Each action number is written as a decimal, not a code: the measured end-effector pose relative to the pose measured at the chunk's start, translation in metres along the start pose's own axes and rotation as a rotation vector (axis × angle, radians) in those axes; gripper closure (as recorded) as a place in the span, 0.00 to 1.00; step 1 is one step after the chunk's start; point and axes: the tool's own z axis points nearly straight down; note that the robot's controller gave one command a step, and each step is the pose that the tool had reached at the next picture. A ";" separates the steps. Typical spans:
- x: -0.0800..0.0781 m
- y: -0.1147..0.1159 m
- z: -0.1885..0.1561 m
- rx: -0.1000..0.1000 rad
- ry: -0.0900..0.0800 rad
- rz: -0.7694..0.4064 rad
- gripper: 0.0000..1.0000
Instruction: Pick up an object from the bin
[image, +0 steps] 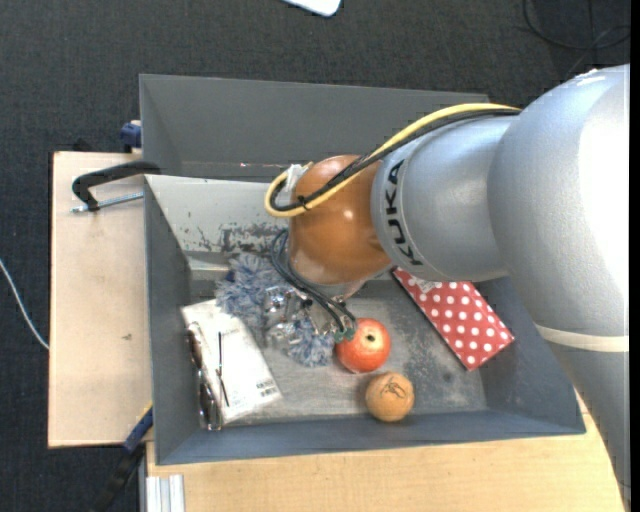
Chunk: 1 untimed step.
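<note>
Sitting low on the blue-grey shaggy fabric bundle (248, 285) at 9 o'clock of the grey metal bin (300, 125), the gripper (300, 315) seems at grasp stage, open or closed I cannot tell; next needs a confirmed clamp before lifting, clear of the red apple-shaped ball (363, 346) at its 4 o'clock.

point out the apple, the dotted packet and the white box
apple (364, 346), camera view, red side
dotted packet (462, 320), camera view, middle of its face
white box (238, 368), camera view, top face
</note>
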 end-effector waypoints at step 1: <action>0.000 0.000 0.000 0.000 0.000 0.000 1.00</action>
